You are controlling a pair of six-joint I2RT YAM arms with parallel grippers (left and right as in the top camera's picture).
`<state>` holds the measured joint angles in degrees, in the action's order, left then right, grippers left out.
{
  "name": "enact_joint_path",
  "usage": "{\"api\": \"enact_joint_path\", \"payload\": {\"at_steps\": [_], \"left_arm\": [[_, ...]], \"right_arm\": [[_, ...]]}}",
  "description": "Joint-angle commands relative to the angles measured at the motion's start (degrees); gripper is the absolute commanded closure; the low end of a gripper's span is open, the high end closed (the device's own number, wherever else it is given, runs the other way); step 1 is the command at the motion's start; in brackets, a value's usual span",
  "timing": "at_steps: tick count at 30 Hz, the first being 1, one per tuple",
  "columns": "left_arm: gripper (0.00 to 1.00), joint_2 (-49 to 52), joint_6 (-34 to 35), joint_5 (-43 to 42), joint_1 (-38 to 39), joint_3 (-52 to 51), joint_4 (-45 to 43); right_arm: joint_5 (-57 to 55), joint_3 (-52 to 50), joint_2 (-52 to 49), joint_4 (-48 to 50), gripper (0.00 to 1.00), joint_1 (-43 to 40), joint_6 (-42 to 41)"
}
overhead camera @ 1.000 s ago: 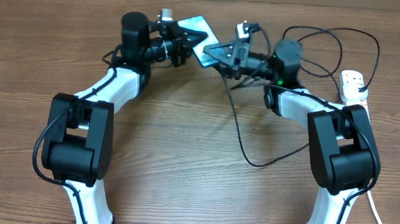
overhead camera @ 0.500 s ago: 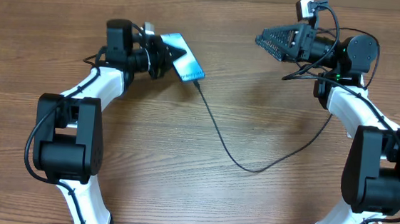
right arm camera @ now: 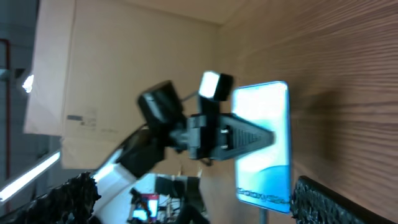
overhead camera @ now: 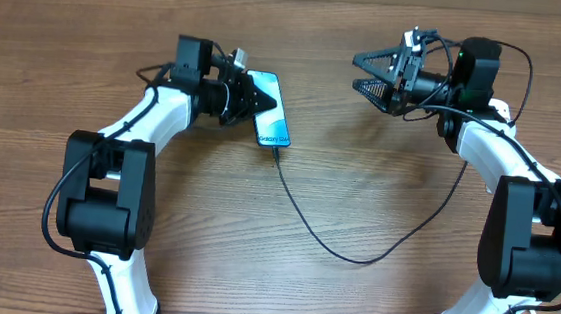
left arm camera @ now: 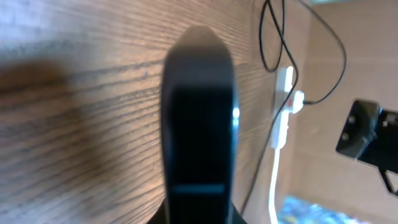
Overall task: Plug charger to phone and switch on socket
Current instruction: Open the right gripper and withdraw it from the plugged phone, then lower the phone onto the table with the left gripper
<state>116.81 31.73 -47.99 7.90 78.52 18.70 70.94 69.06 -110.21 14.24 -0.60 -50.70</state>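
Blue-lit phone [overhead camera: 275, 127] is being clamped steady by the left claw [overhead camera: 253, 103], charger [overhead camera: 334, 243] seemingly inserted. Right claw [overhead camera: 372, 72], beyond the phone, is gaping empty.

The counter [overhead camera: 252, 265] is matt brown wood with fine grain lines. The phone [overhead camera: 273, 122] has a glossy, glowing blue glass screen and dark edges. The charger [overhead camera: 325, 244] is thin matt black cable. The socket [left arm camera: 285, 84] is smooth white plastic. My right hand [overhead camera: 359, 73] has rough, ribbed black fingers [right arm camera: 348, 200]. My arms [overhead camera: 155, 119] wear smooth white shells.
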Motion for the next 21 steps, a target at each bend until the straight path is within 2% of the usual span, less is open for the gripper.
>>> {"api": "enact_joint_path", "payload": {"at_steps": [1,9,21], "left_arm": [[0.96,0.0,-12.35,0.81,0.57,5.97,2.69],[0.96,0.68,-15.43,3.63,1.53,7.54,3.8],[0.96,10.58,-12.48,-1.57,3.08,10.99,4.0]], "right_arm": [[-4.79,0.66,0.28,-2.97,0.0,0.11,7.17],[-19.26,0.68,0.52,-24.3,0.0,0.11,18.27],[-23.61,0.72,5.18,-38.62,0.0,0.33,28.13]]}}
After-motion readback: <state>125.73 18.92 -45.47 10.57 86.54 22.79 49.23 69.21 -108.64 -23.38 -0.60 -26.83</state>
